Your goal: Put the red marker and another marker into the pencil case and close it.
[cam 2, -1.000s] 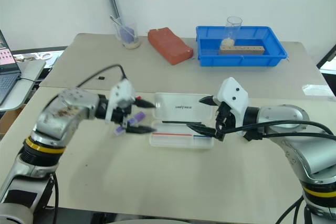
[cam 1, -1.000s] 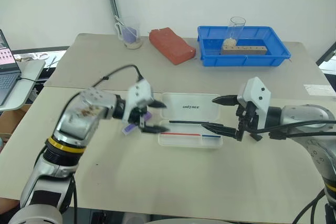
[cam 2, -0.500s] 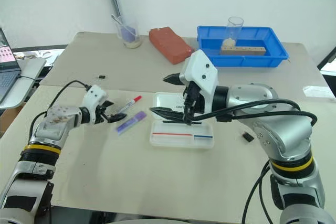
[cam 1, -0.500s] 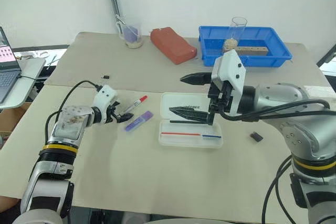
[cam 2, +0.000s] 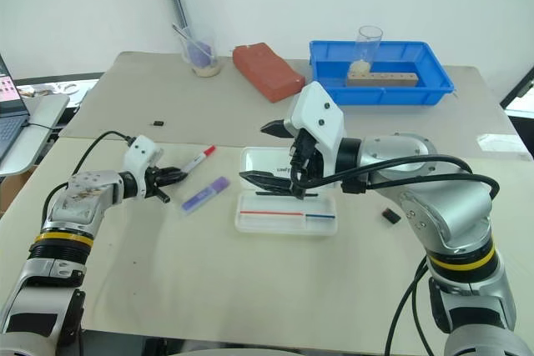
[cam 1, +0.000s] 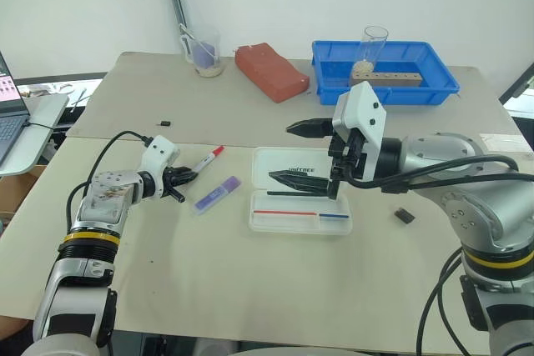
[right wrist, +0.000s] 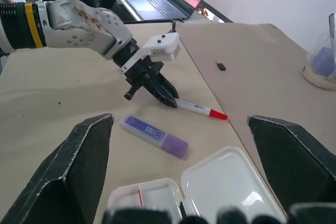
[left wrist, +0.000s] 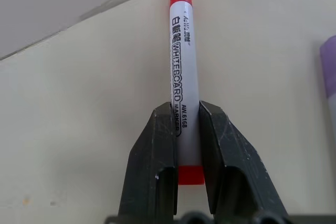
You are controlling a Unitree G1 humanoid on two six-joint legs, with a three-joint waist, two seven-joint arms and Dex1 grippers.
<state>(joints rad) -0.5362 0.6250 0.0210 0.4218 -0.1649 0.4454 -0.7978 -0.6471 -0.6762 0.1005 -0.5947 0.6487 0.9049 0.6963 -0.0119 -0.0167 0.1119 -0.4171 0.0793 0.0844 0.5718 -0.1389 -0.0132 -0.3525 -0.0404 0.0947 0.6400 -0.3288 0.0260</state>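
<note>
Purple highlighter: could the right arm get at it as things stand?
Probably yes: the purple highlighter lies bare on the table beside the open pencil case, and the open right end effector hovers over that case.

Lab: tables with things on them, laptop [right wrist: 163, 3]

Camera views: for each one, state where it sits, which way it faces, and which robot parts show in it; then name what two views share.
Left and right eye views: on the head, facing forward and down over the table; both arms show, left gripper and right gripper.
Left wrist view: on the left wrist, looking along its fingers, closed on the red marker.
Right wrist view: on the right wrist, between its spread fingers, facing the left gripper.
Shared: both wrist views show the red marker and the purple marker.
</note>
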